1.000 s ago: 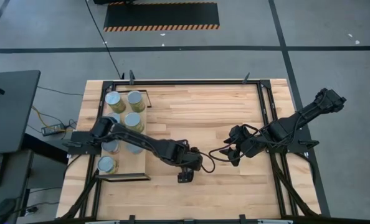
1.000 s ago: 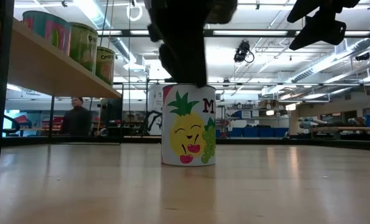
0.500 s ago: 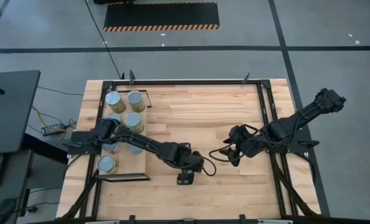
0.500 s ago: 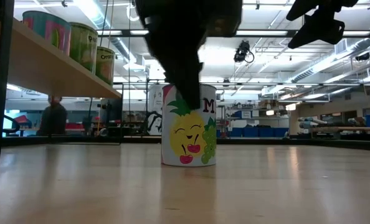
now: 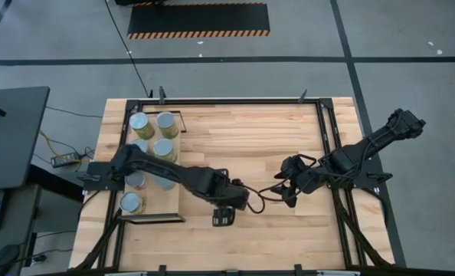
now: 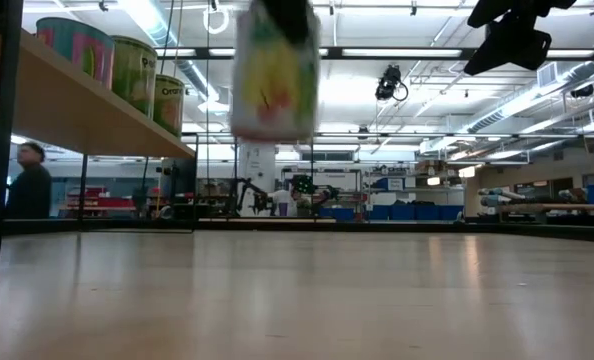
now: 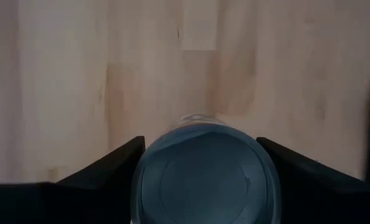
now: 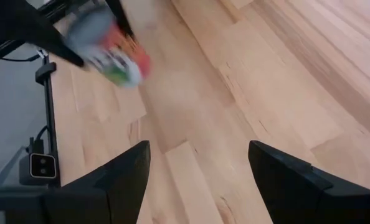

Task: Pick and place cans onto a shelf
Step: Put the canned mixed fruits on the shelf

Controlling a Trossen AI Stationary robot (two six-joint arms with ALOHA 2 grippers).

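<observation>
I see a small cylindrical tin [image 6: 274,75] with a yellow fruit-print label and red trim, its silver lid [image 7: 205,176] facing my left wrist camera. The left gripper [image 7: 203,163] clamps it between both fingers, lifted off the plank tabletop [image 5: 243,130], near the pale-wood shelf [image 5: 166,201]. My right gripper [image 8: 197,163] hangs empty, fingers spread.

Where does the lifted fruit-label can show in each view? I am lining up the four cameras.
High view: hidden under the left gripper, near the table's front edge.
Low view: the can, blurred, hangs clear above the tabletop.
Left wrist view: the can sits between the fingers.
Right wrist view: the can, blurred, in the far gripper.
Shared landmark: the plank tabletop.
</observation>
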